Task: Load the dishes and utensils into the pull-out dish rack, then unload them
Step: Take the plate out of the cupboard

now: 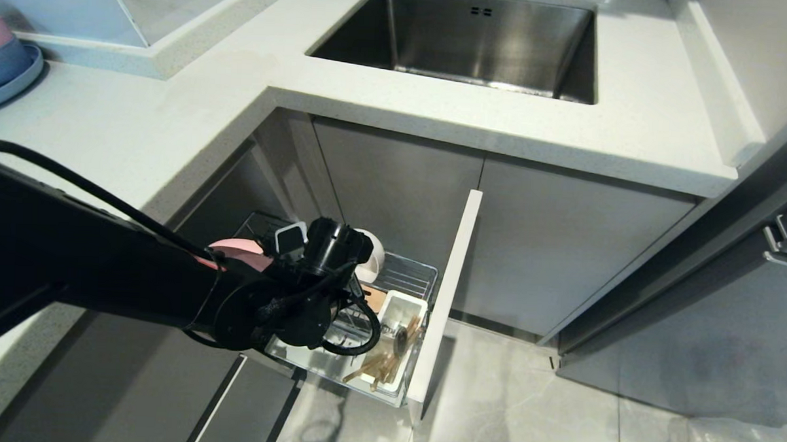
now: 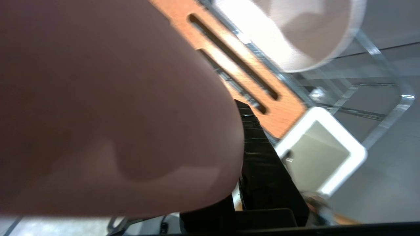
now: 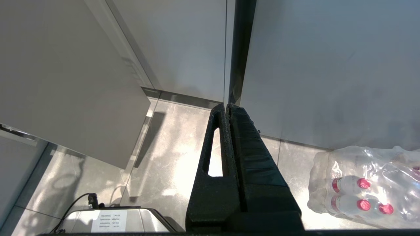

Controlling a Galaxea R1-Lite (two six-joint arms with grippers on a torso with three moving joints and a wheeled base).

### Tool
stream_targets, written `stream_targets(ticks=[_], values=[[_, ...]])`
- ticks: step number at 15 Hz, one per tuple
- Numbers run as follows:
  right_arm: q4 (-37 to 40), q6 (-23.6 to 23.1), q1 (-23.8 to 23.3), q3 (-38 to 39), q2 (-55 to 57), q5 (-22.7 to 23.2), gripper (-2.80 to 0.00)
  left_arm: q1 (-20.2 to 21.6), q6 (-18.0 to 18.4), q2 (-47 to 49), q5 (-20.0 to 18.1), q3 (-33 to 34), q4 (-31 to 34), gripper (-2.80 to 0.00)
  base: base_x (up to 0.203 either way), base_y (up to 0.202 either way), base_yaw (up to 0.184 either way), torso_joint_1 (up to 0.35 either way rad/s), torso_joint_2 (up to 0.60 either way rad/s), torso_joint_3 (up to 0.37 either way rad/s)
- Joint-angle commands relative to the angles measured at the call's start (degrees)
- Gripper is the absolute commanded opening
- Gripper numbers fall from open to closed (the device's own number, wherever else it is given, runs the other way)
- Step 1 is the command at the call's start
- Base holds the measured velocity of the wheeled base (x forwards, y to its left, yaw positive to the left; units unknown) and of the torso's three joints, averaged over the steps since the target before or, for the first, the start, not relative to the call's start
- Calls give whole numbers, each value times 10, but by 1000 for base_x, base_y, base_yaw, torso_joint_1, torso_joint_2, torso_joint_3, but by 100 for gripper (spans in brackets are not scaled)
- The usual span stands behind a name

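Below the white table, the left claw [image 2: 242, 157] is pinching the pink plate [image 2: 115, 108] by its rim inside the pulled-out rack [image 1: 424, 274], edge-on for its slots, while the right claw [image 3: 228, 108] is hanging shut

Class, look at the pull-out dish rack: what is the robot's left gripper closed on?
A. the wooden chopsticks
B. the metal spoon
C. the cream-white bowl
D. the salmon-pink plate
D: the left wrist view shows the salmon-pink plate pinched at its rim by the left gripper, above the rack's slotted wood strip.
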Motion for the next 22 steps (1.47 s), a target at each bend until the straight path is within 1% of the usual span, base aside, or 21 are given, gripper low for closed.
stream_targets(ticks=[1,10,12,14,15,18,20,22], values=[[0,0,0,1,0,0,-280,-12,-3,-37,3,1,2,-280,0,0,0,0,0,0],[0,0,0,1,0,0,-280,-118,-3,-205,12,-4,72,-280,0,0,0,0,0,0],[0,0,0,1,0,0,-280,-147,-3,-237,33,-13,95,-280,0,0,0,0,0,0],[0,0,0,1,0,0,-280,-160,-1,-265,60,-31,121,-280,0,0,0,0,0,0],[0,0,0,1,0,0,-280,-163,10,-283,68,-41,129,-280,0,0,0,0,0,0],[0,0,0,1,0,0,-280,-165,44,-338,73,-57,134,-280,0,0,0,0,0,0],[0,0,0,1,0,0,-280,-163,84,-363,77,-79,136,-280,0,0,0,0,0,0],[0,0,0,1,0,0,-280,-144,139,-381,89,-110,136,-280,0,0,0,0,0,0]])
